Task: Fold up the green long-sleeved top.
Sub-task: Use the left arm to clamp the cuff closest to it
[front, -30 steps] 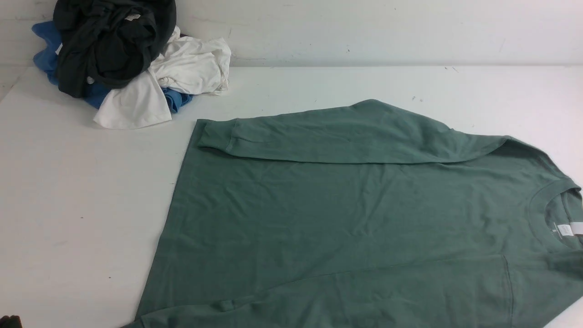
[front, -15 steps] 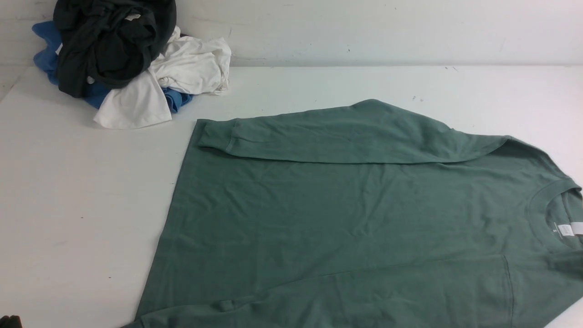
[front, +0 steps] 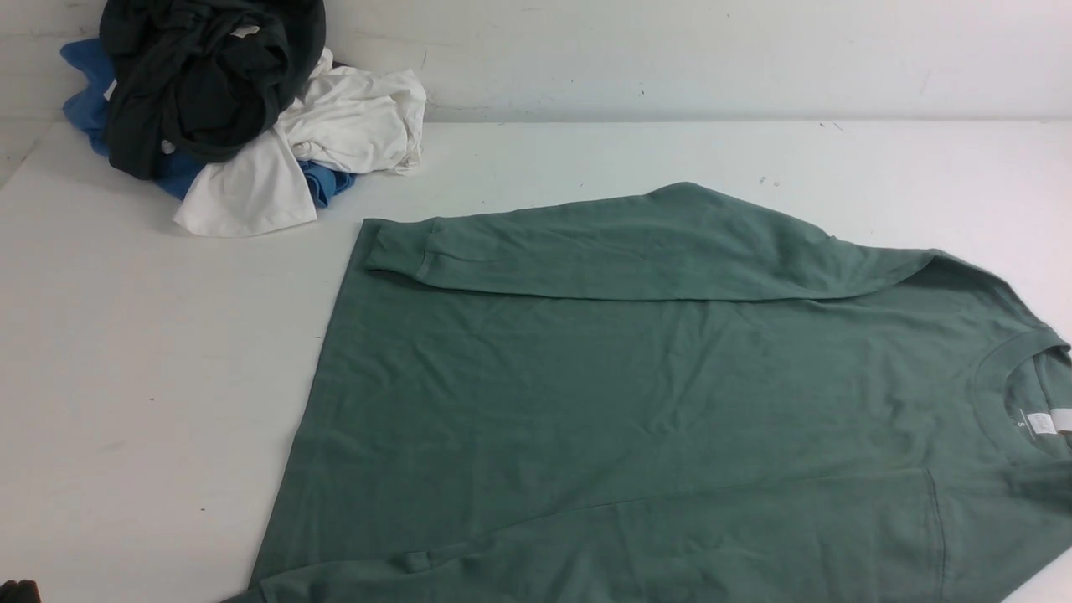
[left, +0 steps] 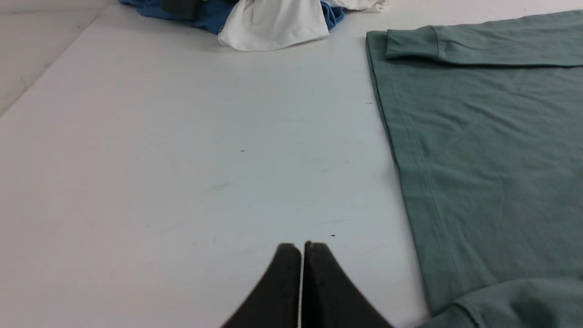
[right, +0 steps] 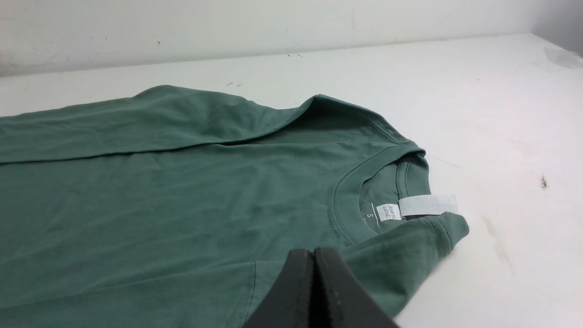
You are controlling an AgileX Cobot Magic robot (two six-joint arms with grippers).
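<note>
You've got the green long-sleeved top [front: 636,394] lying flat on the bench [front: 126,377]. In the front view it fills everything from centre out to 3 and 5 o'clock. The neck [right: 336,200] points to 3 o'clock w/ a small white label [right: 389,212] inside it, and the hem [left: 410,150] runs down the 9 o'clock side. The far sleeve [front: 628,247] is folded across the body at approx. 12 o'clock, its cuff [front: 402,251] ending near the far hem corner. The near sleeve [front: 712,544] lies over the body too, along the 6 o'clock edge.

Your left tool [left: 302,248] has its jaws pressed together w/ nothing between them. It's over bare bench beside the hem, apart from the cloth.

Your right tool [right: 314,253] is also closed tight, no cloth seen between the jaws. It sits over the near shoulder area, just beside the neck. Whether it touches the fabric you can't tell from the wrist view.

At 10–11 o'clock, against the wall [front: 712,50], there's a heap of other clothes: a dark garment [front: 201,84] on top, a white garment [front: 335,126] and a blue garment [front: 84,92] under it. The white one's lower edge lies near the top's far hem corner, not touching.
</note>
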